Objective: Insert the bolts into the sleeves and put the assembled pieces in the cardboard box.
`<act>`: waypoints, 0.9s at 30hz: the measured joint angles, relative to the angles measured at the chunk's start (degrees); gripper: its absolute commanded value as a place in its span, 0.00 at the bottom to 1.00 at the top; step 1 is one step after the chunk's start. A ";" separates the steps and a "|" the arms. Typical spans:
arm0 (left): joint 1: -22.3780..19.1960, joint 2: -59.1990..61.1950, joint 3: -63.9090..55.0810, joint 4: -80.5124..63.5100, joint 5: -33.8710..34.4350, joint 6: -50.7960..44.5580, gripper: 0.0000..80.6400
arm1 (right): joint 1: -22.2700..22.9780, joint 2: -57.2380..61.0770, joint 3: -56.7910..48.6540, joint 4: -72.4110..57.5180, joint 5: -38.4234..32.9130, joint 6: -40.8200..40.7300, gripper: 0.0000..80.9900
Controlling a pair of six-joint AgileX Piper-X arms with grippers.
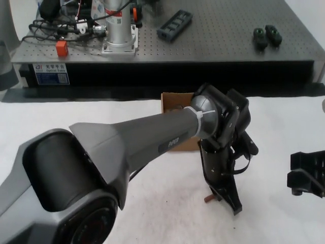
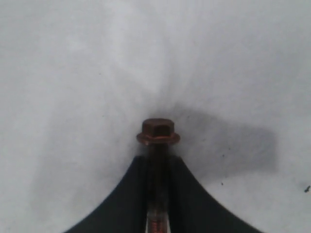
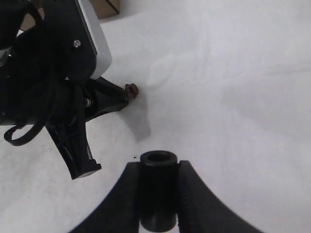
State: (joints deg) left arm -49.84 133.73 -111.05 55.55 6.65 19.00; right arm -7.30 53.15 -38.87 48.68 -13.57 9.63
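One bolt (image 2: 158,132) is clamped in the left claw (image 2: 159,160), a black sleeve (image 3: 158,191) gripped by the right claw (image 3: 158,167), both close to the tabletop (image 2: 73,73).

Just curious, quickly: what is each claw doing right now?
Left gripper: closed, holding a copper-coloured bolt.
Right gripper: closed, holding a black sleeve.

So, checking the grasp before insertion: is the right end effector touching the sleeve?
Touching. The right wrist view shows the right end effector closed on the sleeve, fingers against both sides.
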 measured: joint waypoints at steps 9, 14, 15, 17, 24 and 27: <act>8.40 -10.53 4.87 -3.90 7.90 -15.93 0.01 | 0.00 -3.14 0.26 -1.36 -5.75 -3.58 0.00; 13.91 -24.79 17.16 -14.66 10.14 -21.88 0.01 | 1.54 -3.14 3.11 -7.66 -17.53 -3.45 0.00; 14.79 -28.90 21.64 -18.13 11.38 -23.51 0.01 | 2.72 -3.14 3.97 -9.31 -19.68 -3.17 0.00; 15.83 -35.97 31.16 -25.91 15.02 -27.09 0.01 | 8.23 -3.14 7.11 -15.24 -25.89 -1.67 0.00; 15.96 -52.82 54.01 -55.21 27.03 -42.08 0.01 | 27.67 -1.52 11.18 -40.11 -26.64 11.02 0.00; 15.11 -57.24 59.78 -64.80 29.49 -47.22 0.01 | 32.06 -0.13 11.18 -48.23 -21.89 14.73 0.00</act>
State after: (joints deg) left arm -34.73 76.49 -51.26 -9.25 36.14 -28.22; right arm 24.76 53.02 -27.69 0.45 -35.46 24.36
